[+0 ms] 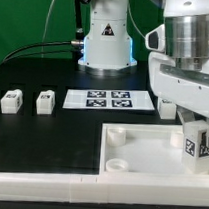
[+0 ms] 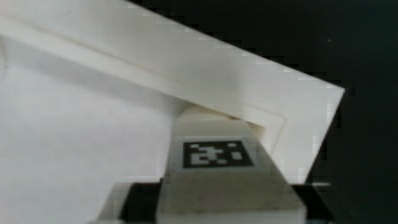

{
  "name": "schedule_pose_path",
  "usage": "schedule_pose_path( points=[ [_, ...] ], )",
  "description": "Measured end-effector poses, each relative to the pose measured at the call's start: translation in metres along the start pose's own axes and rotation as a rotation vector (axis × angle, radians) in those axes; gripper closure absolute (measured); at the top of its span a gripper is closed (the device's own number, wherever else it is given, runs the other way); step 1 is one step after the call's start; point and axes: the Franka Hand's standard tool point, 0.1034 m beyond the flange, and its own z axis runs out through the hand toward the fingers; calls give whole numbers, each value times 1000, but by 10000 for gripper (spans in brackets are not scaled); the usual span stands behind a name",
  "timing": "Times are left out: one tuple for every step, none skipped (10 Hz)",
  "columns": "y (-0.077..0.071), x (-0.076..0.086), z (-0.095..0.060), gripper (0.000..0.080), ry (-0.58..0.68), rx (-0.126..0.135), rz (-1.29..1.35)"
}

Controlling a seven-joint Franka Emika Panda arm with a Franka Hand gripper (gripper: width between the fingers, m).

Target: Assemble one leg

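Item: gripper (image 1: 197, 148), clamped on the leg (image 1: 196, 141), its fingers pressed against the block's two side faces, tag face outward. In the wrist view the leg (image 2: 217, 152) sits directly between the fingers (image 2: 146, 200), projecting ahead of them toward the panel.

Item: large white panel (image 1: 139, 155), lying flat below the gripper. The held leg hangs over the panel corner on the exterior view's right; whether it touches the panel surface cannot be told. Two round corner sockets show well off to the side of the gripper; the socket under the leg is hidden by the block itself.

Item: spare legs (image 1: 11, 100) and (image 1: 46, 100), well away from the gripper, beside the marker board (image 1: 109, 99).

Handling note: judged step is seating the leg in the corner socket. Keep the block upright, centre it over the socket before descending, press straight down, and release only once seated, lest it tip.
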Motion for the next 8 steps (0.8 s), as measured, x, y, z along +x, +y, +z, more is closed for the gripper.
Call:
schedule_pose_path(
  points=[
    [0, 0, 0, 507, -1, 0, 7],
    [0, -1, 1, 507, -3, 0, 7],
    [0, -1, 1, 338, -3, 0, -20],
    [0, -2, 1, 195, -3, -1, -71],
    [0, -1, 1, 164, -5, -4, -98],
    [-3, 1, 1, 164, -4, -6, -170],
    [-4, 1, 1, 152, -2, -7, -329],
    [-5, -1, 1, 152, -3, -8, -387]
  ],
)
